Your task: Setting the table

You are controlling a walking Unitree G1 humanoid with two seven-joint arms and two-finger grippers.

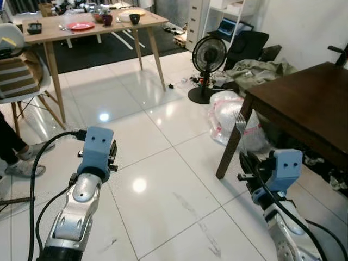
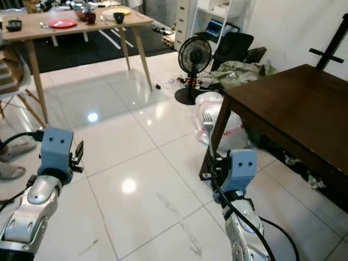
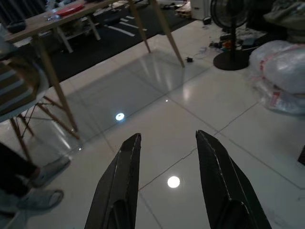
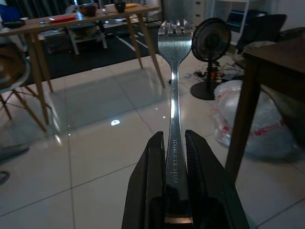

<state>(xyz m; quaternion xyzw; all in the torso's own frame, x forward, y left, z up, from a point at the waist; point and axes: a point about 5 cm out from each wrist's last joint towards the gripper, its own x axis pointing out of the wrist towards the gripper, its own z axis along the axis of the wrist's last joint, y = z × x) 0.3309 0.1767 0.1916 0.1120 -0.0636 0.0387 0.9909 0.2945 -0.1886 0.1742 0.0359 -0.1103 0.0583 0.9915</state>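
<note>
White tiled floor; light wooden table far off, red plate near its middle. Right end effector clenched on fork, tines up, beside dark table corner. Left end effector released, holds nothing.

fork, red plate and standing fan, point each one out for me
fork [image 4: 173, 119], right wrist view, on the handle's middle.
red plate [image 1: 80, 25], left eye view, on the plate's centre.
standing fan [image 1: 209, 55], left eye view, on the round grille.
</note>
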